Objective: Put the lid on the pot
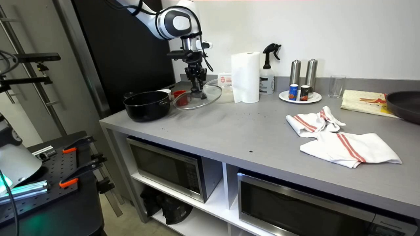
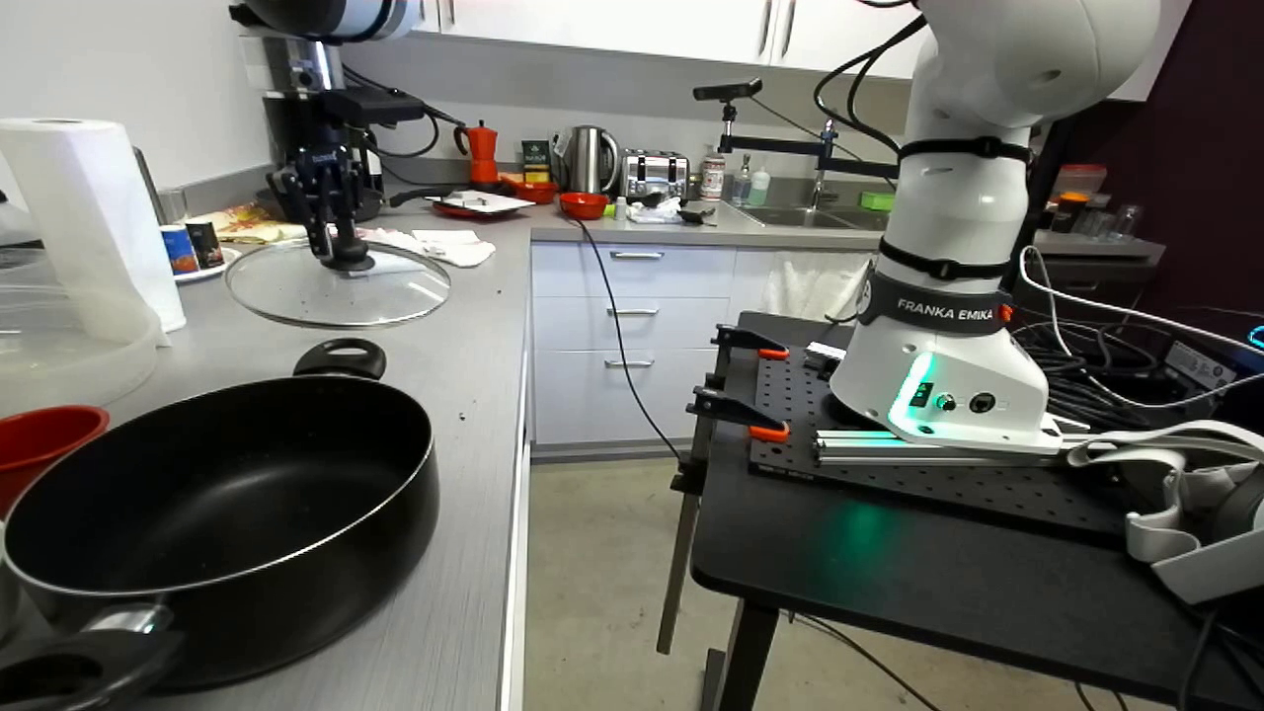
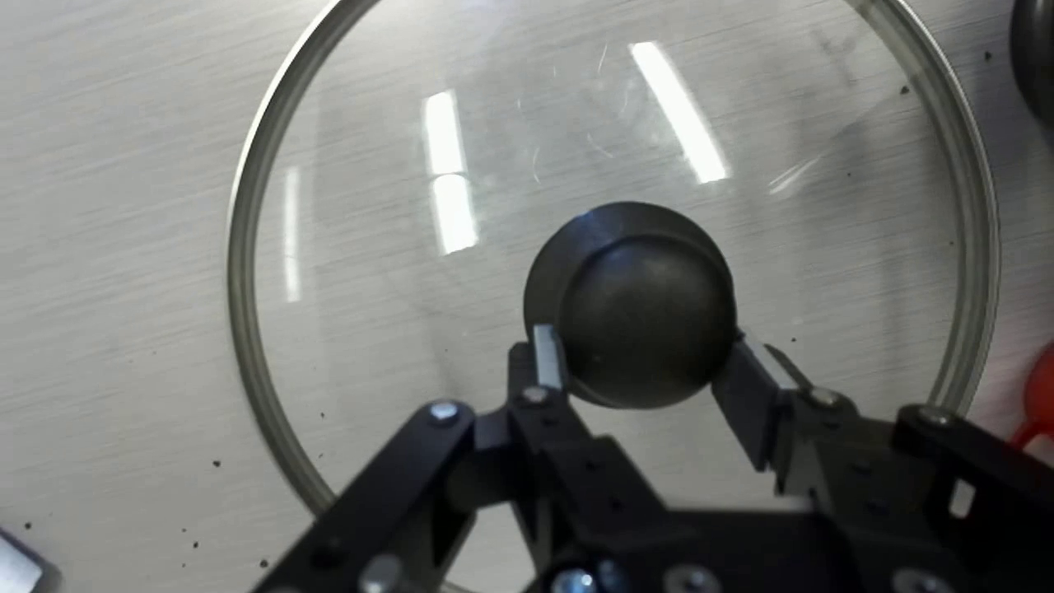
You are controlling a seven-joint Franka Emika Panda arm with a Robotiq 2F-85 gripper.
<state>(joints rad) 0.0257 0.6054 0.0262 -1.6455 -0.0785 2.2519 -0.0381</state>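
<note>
The lid is clear glass with a metal rim and a dark knob. My gripper has its two fingers against opposite sides of the knob and is shut on it. In both exterior views the gripper points down with the lid hanging from it above the counter, looking slightly tilted in an exterior view. The black pot stands open on the counter beside the lid, apart from it. A dark piece at the wrist view's upper right edge may be the pot's handle.
A red cup stands by the pot. A clear plastic container and a paper towel roll stand behind the lid. A spray bottle, a plate with shakers and towels lie further along the counter.
</note>
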